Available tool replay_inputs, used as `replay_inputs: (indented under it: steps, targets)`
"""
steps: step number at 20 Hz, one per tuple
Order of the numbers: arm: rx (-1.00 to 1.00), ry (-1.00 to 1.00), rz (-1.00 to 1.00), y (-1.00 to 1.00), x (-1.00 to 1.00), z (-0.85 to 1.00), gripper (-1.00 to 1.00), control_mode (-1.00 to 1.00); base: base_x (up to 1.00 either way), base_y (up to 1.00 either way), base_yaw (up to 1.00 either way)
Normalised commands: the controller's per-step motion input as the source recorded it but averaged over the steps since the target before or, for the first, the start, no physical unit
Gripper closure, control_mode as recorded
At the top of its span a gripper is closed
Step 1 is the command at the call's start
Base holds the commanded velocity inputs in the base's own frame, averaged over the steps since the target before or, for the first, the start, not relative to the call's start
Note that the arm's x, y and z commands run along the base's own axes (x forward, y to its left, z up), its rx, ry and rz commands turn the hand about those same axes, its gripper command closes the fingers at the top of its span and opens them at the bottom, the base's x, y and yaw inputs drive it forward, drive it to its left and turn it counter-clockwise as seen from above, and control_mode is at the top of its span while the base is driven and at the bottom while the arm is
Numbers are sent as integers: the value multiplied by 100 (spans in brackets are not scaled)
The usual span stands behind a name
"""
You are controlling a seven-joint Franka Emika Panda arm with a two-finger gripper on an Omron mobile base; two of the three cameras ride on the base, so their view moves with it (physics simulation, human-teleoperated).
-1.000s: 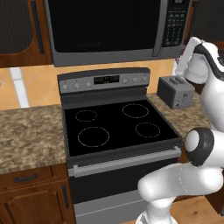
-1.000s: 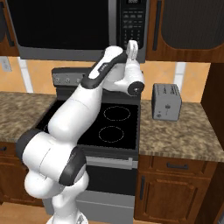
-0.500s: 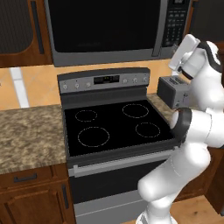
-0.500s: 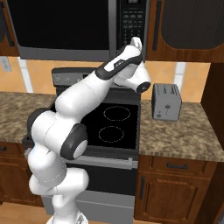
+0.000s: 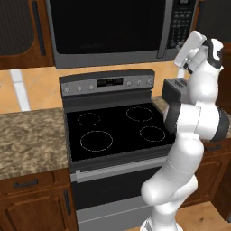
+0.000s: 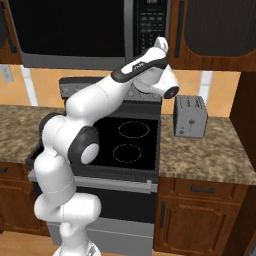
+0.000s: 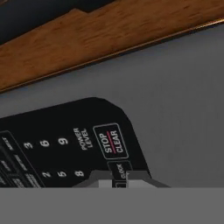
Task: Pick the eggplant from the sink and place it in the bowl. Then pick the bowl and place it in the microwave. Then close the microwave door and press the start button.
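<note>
The microwave [image 5: 108,31] hangs above the stove, and its dark-glass door [image 6: 75,30] is shut, with the vertical bar handle [image 5: 161,29] beside the keypad [image 5: 180,22]. My gripper [image 7: 116,178] is raised to the keypad's lower right corner [image 6: 152,22], its hand [image 6: 160,45] right in front of the panel. In the hand view the fingertips [image 7: 99,177] stand close together, shut on nothing, just under the STOP/CLEAR button [image 7: 111,141] and against a small button below it. The eggplant, the bowl and the sink are out of view.
A black stove [image 5: 117,131] with burner rings sits under the microwave. A grey toaster [image 6: 190,116] stands on the granite counter [image 6: 200,155] to its right. More counter [image 5: 27,140] runs to the left. Wooden cabinets [image 6: 215,25] flank the microwave.
The arm has straightened and the hand has risen and moved in toward the microwave's keypad. The elbow swung in front of the toaster.
</note>
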Motion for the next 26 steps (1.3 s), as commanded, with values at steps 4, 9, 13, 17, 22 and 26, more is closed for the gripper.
replay_inputs:
  steps: [4,9,13,17,22,26]
  targets:
    - [0,-3,3,13,0,0,100,-100,0,0,0]
    - [0,-1,0,46,3,0,100,-100,0,0,0]
    - [0,1,0,8,79,-13,100,-100,0,0,0]
    - [2,0,0,-9,46,-7,100,-100,0,0,0]
    - [5,-10,0,-2,-95,0,100,-100,0,0,0]
    - [1,-2,0,3,-100,-21,100,-100,0,0,0]
